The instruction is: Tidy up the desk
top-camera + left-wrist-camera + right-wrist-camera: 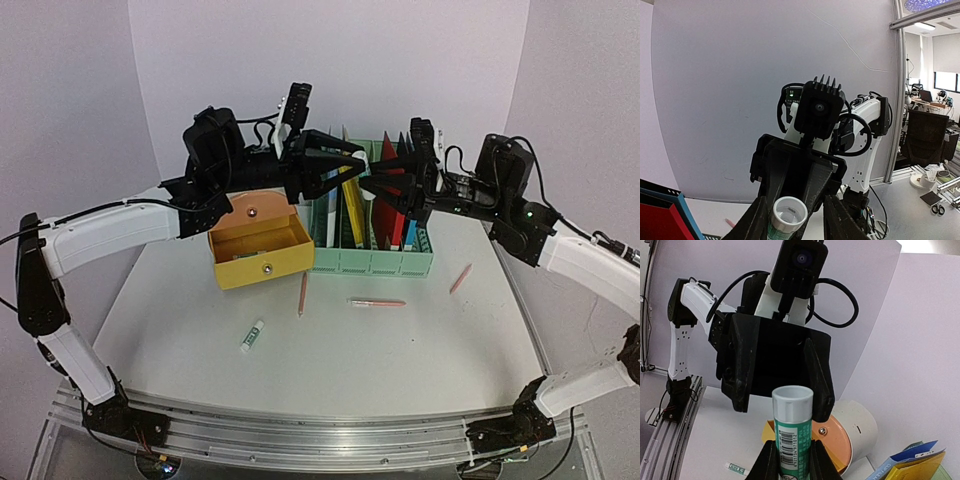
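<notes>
Glue stick [792, 425] handover, mid-air, above the white table [330, 370] filling the lower frame.
Right tool [791, 462] clenches the stick's base; left tool [792, 212] straddles its cap, jaws apart, not gripping. Next, I'd say, left must clamp before right lets go.

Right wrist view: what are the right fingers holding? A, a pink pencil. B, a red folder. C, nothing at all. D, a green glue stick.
D: a green glue stick with a pale cap stands upright, clamped between the right fingers at the bottom of the view.
</notes>
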Robot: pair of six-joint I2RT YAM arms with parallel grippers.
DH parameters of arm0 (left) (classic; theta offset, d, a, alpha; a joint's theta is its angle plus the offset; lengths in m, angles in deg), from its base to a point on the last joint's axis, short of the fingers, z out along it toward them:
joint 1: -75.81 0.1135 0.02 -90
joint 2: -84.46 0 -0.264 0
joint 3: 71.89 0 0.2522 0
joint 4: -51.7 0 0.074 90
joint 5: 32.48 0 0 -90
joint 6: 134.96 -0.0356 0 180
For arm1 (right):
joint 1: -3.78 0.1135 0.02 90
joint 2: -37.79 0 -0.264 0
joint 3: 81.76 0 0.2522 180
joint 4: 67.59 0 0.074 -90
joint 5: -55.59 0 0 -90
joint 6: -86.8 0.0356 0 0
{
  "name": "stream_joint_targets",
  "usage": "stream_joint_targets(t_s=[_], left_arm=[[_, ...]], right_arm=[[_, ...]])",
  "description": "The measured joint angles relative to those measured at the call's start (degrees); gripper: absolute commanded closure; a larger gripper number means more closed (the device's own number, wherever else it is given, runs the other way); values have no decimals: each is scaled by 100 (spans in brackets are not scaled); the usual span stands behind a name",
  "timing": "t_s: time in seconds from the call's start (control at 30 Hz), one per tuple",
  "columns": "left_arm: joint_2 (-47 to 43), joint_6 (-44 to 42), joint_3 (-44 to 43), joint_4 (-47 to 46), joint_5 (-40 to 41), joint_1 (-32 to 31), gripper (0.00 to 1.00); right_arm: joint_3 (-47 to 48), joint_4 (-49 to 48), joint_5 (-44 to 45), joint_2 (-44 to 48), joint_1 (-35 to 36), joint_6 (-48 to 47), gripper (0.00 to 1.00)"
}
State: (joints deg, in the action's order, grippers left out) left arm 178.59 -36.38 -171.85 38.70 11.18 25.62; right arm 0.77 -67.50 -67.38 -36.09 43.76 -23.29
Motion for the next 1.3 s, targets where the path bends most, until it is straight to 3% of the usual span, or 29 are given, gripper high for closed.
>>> stream_joint_targets(t_s=[0.07, 0.23, 0.33, 0.37, 0.43, 0.5, 0.53, 0.57, 0.67, 0.97, 1.2, 1.27, 1.3], left_arm=[[12, -26, -13, 101, 1, -14, 66], [68, -234, -38, 179, 26, -5, 99], [78, -425, -42, 171, 51, 10, 100], [78, -443, -43, 171, 53, 10, 100], [78, -462, -43, 176, 70, 10, 100], [75, -467, -43, 298, 182, -2, 100], [67, -542, -45, 419, 271, -3, 100], [57, -693, -50, 609, 426, -3, 100], [-2, -1402, -98, 1495, 1078, -5, 100], [-571, -4041, 41, 4245, 4062, 533, 100], [-663, -4668, 413, 5138, 5021, 739, 100], [-510, -4708, 412, 5314, 5139, 758, 97], [-431, -4729, 411, 5380, 5188, 772, 90]], right_arm=[[0, 0, -2, 0, 7, 0, 100], [0, 37, -14, 2, 24, 40, 100], [2, 68, -2, 2, 24, 157, 98], [2, 69, 1, 2, 24, 171, 86], [2, 72, 24, 2, 24, 200, 46], [2, 80, 144, 0, 32, 214, 19], [2, 83, 213, 0, 34, 223, 7], [2, 85, 326, 0, 46, 238, 4], [-40, 86, 775, 27, 53, 264, 2], [-427, 693, 2231, 409, 52, 368, 2], [-588, 909, 2340, 433, 55, 496, 2], [-590, 927, 2340, 435, 55, 525, 2], [-590, 929, 2337, 438, 55, 535, 2]])
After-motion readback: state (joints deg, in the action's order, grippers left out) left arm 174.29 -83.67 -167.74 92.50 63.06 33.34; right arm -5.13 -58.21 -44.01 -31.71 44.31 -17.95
